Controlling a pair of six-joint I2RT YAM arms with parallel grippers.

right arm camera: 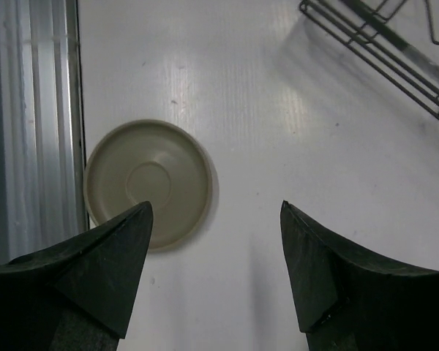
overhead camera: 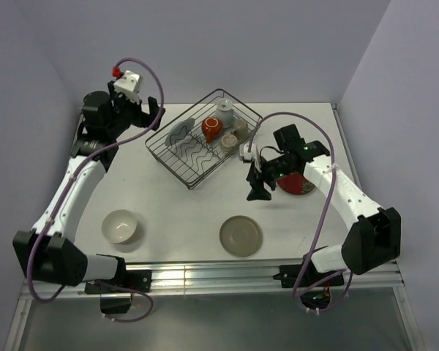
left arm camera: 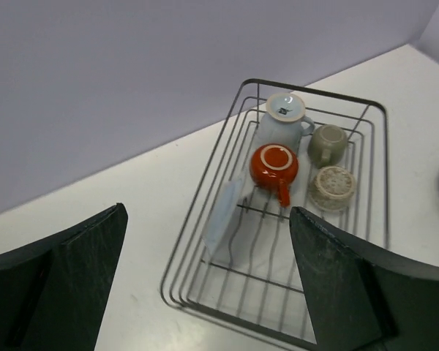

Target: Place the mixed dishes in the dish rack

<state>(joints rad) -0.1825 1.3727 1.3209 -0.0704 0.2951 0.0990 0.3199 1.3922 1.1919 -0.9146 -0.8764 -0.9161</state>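
The right gripper (right arm camera: pixel 216 205) hangs over the table (overhead camera: pixel 183 212) with its jaws well apart and nothing between them. The olive-grey plate (right arm camera: pixel 148 179) is the dish it sits best for. This plate lies flat and face up near the front edge, towards the arms' bases and a little to the left of that gripper. In the wrist view one finger already covers part of its rim.

Being round, the plate has no long axis to line up with, so I judge a pinch on any part of the rim would do.

The dish rack (overhead camera: pixel 170 165) sits behind and left of the gripper, its long side running from near-left to far-right. An orange mug (left arm camera: pixel 274 164), three small cups and a pale plate (left arm camera: pixel 223 219) standing on edge are already inside.

The left gripper (left arm camera: pixel 208 209) hovers by the rack's left end, spread wide and empty. The cream bowl (overhead camera: pixel 120 226) lies on that arm's side, upright and well clear of the rack.

A red plate (overhead camera: pixel 301 186) seems to lie flat beneath the right arm, though most of it is hidden.
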